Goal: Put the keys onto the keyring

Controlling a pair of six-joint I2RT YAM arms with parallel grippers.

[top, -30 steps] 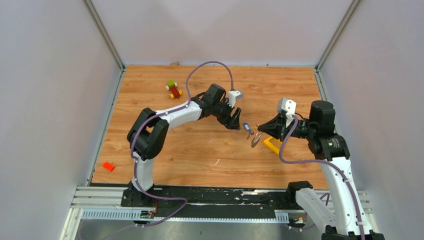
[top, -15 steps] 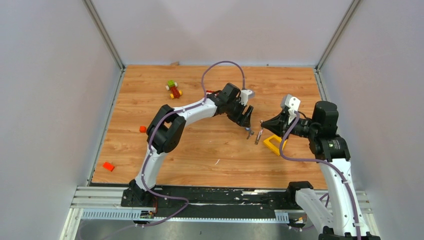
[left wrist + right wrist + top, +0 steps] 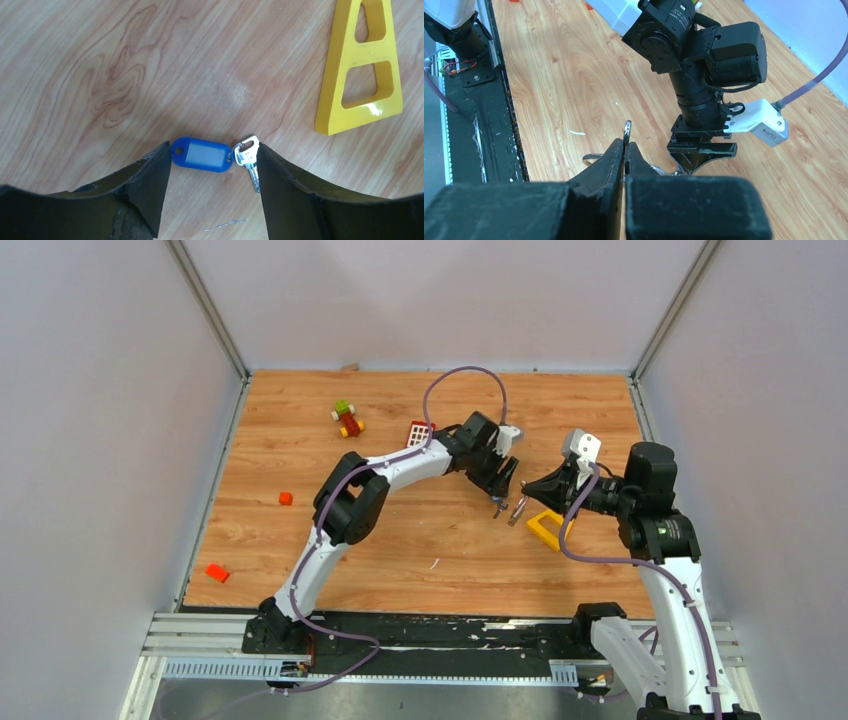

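Note:
A silver key (image 3: 248, 156) joined to a blue plastic tag (image 3: 202, 155) lies flat on the wooden floor. My left gripper (image 3: 214, 150) is open and low over it, one finger at each end, the right finger close to the key's head. In the top view the left gripper (image 3: 497, 487) stands over the tagged key (image 3: 496, 506). My right gripper (image 3: 625, 142) is shut on a thin silver metal piece (image 3: 626, 128), seen edge-on, which looks like the keyring. It hangs below the right gripper (image 3: 525, 494) as a small silver bit (image 3: 515, 513), just right of the left gripper.
A yellow triangular block (image 3: 545, 528) lies under the right gripper and shows in the left wrist view (image 3: 362, 65). A white and red piece (image 3: 420, 432), a small toy figure (image 3: 348, 420), an orange cube (image 3: 286, 498) and a red brick (image 3: 216, 572) lie to the left.
My left arm has stretched to the right and its open gripper has come down over the tagged key. The right gripper stayed shut and shifted slightly right.

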